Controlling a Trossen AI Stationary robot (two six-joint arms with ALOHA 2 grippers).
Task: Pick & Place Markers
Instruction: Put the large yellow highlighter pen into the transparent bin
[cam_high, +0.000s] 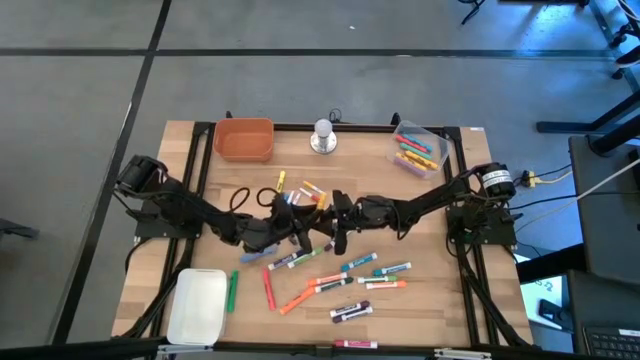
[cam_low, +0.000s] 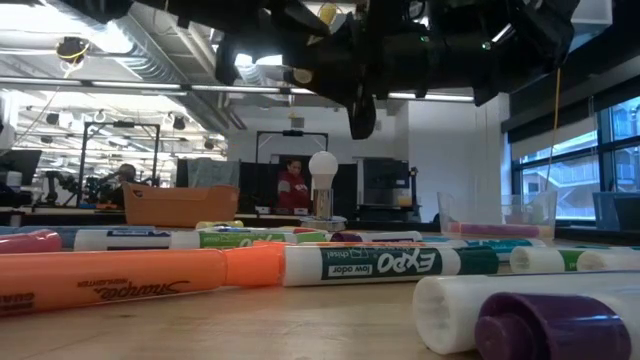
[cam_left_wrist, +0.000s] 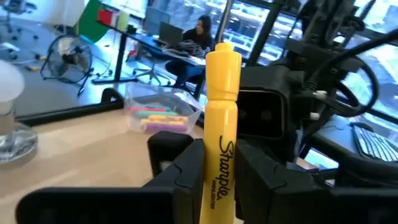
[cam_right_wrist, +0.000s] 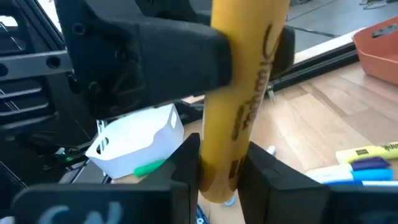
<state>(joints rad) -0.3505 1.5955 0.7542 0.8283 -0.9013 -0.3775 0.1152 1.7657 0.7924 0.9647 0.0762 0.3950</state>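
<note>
yellow sharpie marker (cam_left_wrist: 221, 124) upright, apparently clamped by both grippers' fingers.

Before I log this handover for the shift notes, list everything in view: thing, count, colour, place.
Yellow Sharpie marker: one, yellow, upright in the air, gripped by both jaws.
Loose markers: many, mixed colours, mid and near table.
Orange bin: one, far left of table.
Clear container: one, holding markers, far right.
White tray: one, near left corner.
Silver knob-like object: one, far centre.
People: a few, in the room behind.
Left gripper: shut on the marker.
Right gripper: shut on the same marker.
</note>
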